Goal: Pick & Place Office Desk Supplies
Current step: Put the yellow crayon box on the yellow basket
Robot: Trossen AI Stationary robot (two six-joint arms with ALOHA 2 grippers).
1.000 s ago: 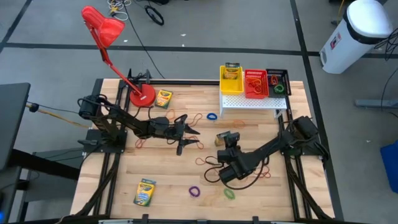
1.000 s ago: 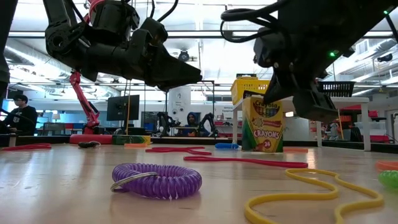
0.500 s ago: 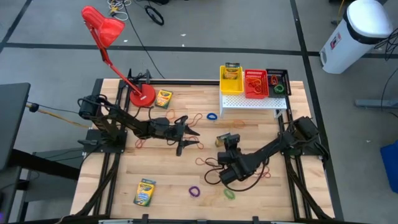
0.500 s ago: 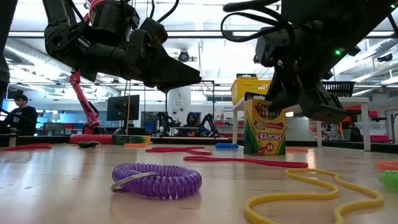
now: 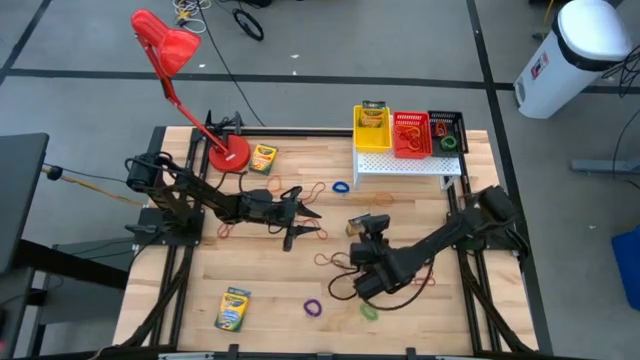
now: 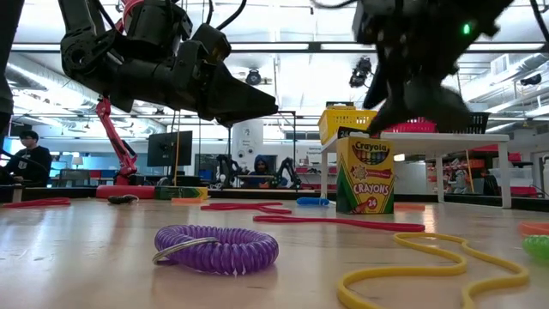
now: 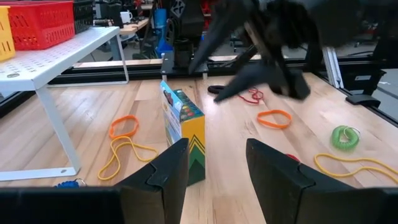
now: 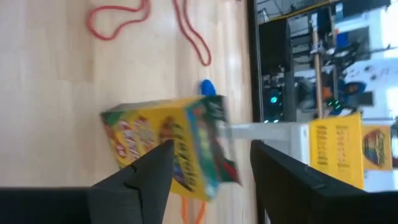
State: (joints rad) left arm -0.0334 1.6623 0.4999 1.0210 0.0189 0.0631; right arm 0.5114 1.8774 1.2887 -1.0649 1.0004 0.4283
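A wooden counter (image 5: 260,270) seen from above holds office supplies. On a white shelf (image 5: 405,163) at the far edge stand three mesh baskets: a yellow basket (image 5: 371,128) holding a crayon box, a red basket (image 5: 411,134) holding red rubber bands, and a black basket (image 5: 447,131) with a green loop inside. Mid-counter, a crayon box (image 6: 364,175) stands upright, its front reading "Crayola CRAYONS 24". The right pincer (image 5: 366,236) hangs just above it, fingers spread and released. The left pincer (image 5: 305,222) hovers open nearby, holding nothing. Two more crayon boxes lie flat: one by the lamp base (image 5: 262,158), one at the near edge (image 5: 232,308). A purple coil band (image 6: 216,248) and scattered rubber bands lie about.
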